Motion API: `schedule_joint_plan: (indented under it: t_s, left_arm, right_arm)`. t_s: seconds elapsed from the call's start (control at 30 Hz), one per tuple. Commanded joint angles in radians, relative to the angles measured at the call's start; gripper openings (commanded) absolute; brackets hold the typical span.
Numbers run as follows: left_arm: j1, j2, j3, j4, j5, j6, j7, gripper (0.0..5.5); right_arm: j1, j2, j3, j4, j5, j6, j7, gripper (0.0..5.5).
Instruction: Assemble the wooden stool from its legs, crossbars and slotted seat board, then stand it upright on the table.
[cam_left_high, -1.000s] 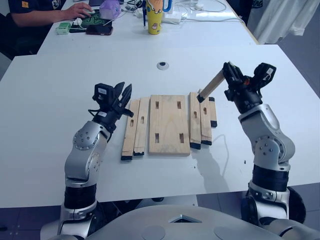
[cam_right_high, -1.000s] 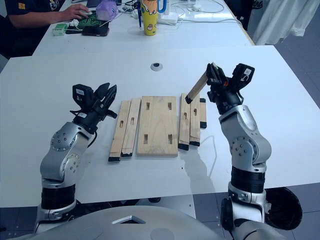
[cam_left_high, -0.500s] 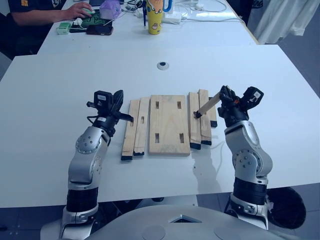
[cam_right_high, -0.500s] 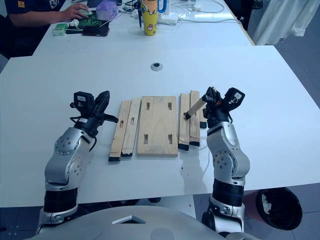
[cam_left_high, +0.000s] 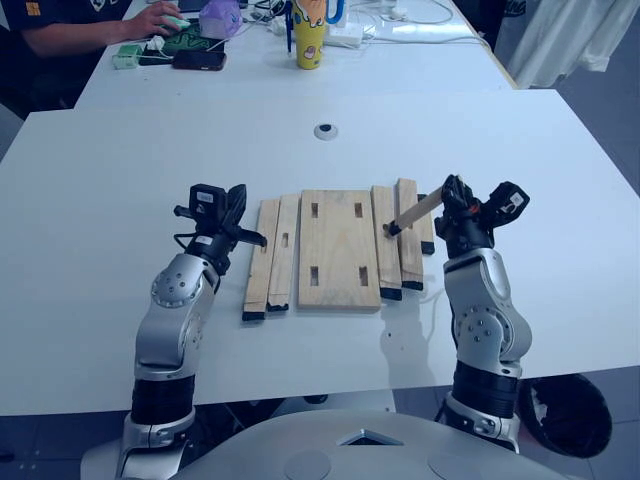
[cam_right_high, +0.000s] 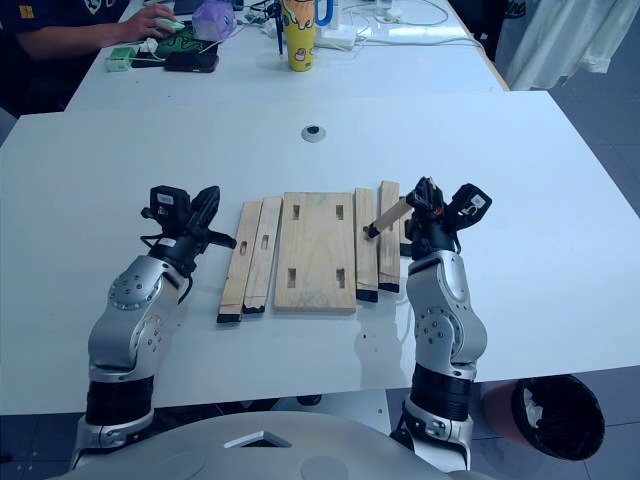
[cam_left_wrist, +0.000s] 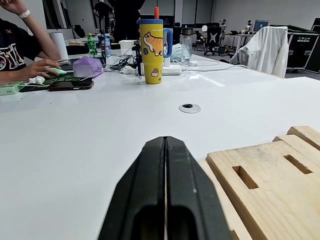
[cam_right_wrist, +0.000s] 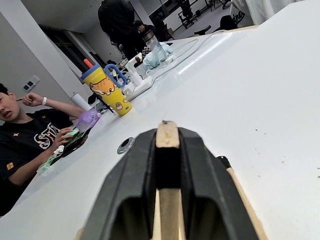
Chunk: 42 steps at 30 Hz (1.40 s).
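Two left slats (cam_left_high: 261, 262) lie flat just beside the seat board (cam_left_high: 339, 249), and two right slats (cam_left_high: 387, 255) lie just beside its other edge, all on the white table (cam_left_high: 120, 200). Your right gripper (cam_left_high: 450, 196) is clamped on a wooden stick (cam_left_high: 417, 210) above the right slats. From the head camera you get the stick's tilt: its dark lower end is down at the inner slat, though you cannot tell whether it touches. The right wrist view gives you the grip instead, with the stick's pale end squeezed between the two fingers (cam_right_wrist: 132, 175). Your left gripper (cam_left_wrist: 165, 145) sits low beside the left slats. Its own wrist view shows you the fingers pressed together on nothing, with the board's slots close by.
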Motion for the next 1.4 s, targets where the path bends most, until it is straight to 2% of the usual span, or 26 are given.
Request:
schedule_joint_plan:
  t_s: [0.03, 0.53, 0.73, 1.17, 1.4]
  left_arm:
    - [-0.012, -0.001, -0.003, 0.004, 0.005, 0.001, 0.002, 0.00]
    - [-0.006, -0.009, -0.001, -0.004, 0.004, 0.002, 0.005, 0.00]
    - [-0.006, -0.012, -0.002, -0.004, 0.004, 0.001, 0.005, 0.00]
    - [-0.009, -0.016, -0.003, 0.000, 0.008, -0.008, 0.009, 0.00]
    - [-0.007, -0.019, -0.007, 0.005, 0.011, -0.016, 0.012, 0.00]
  right_arm:
    - [-0.025, 0.001, -0.003, 0.024, -0.005, -0.006, 0.019, 0.43]
    - [-0.028, -0.016, 0.007, 0.121, -0.085, -0.014, 0.048, 0.43]
    - [-0.026, -0.076, 0.109, 0.185, -0.211, -0.101, 0.161, 0.43]
    - [0.053, -0.209, 0.170, 0.358, -0.389, -0.286, 0.324, 0.43]
    - [0.097, -0.238, 0.209, 0.382, -0.389, -0.352, 0.436, 0.43]
